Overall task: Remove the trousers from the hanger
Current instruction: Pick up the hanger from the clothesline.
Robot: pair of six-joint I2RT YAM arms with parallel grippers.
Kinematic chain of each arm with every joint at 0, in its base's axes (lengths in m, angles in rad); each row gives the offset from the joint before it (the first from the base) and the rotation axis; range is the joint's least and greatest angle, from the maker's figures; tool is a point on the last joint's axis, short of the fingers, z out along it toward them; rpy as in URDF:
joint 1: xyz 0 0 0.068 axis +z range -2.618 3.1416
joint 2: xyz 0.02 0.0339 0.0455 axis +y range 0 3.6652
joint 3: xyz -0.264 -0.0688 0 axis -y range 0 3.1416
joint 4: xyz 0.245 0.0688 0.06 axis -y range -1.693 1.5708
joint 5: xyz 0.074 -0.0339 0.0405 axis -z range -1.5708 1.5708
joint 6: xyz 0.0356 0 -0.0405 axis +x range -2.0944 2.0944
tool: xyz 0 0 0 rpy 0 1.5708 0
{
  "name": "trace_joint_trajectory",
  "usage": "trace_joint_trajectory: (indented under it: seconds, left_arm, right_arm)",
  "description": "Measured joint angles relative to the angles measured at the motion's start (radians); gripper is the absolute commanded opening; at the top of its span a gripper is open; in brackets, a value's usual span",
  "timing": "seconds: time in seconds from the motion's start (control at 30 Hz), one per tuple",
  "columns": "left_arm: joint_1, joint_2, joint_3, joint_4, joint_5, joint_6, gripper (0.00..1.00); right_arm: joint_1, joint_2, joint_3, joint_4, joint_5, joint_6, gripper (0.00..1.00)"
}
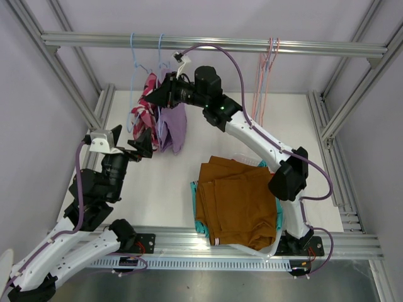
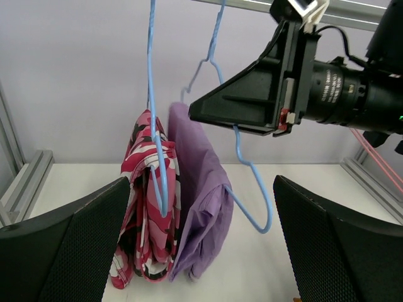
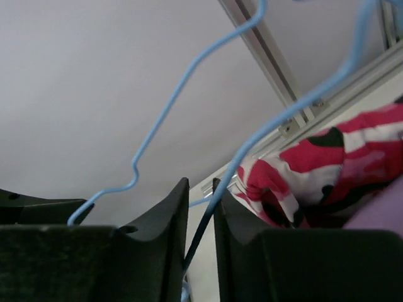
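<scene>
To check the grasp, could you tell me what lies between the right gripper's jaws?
A thin blue wire hanger, seen in the right wrist view.

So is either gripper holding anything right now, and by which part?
The right gripper pinches the blue hanger carrying the lilac trousers by its upper wire, below the hook. The left gripper is open and holds nothing.

Four pairs in sight. Two hanging by the far edge of the table (image 1: pixel 164 182), toward its left corner: camouflage pair (image 1: pixel 143 113), lilac pair (image 1: pixel 175 129). Two stacked at the near right edge: rust-brown pair (image 1: pixel 236 201) over teal pair (image 1: pixel 201 226). Blue hanger (image 2: pixel 153 94) count: at least three. Pink hangers (image 1: pixel 264 69): number unclear. Two pincers: left pincer (image 1: pixel 146 146), right pincer (image 1: pixel 157 94).
</scene>
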Motion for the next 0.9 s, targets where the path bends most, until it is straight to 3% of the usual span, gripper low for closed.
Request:
trace_joint_trajectory:
  seconds: [0.03,0.2,0.6,0.9]
  left_arm:
    - [0.000,0.000,0.000,0.000,0.003,0.000,1.00]
    - [0.000,0.000,0.000,-0.001,0.011,0.000,1.00]
    - [0.000,0.000,0.000,-0.007,0.015,0.000,0.99]
    - [-0.005,0.000,0.000,-0.007,0.021,0.000,0.99]
  right_arm:
    - [-0.002,0.000,-0.008,0.000,0.003,0.016,0.12]
    - [-0.027,0.000,-0.052,-0.005,0.022,0.038,0.00]
    - [-0.025,-0.031,-0.101,0.012,0.071,0.015,0.00]
    - [0.010,-0.113,-0.149,-0.019,0.196,-0.048,0.00]
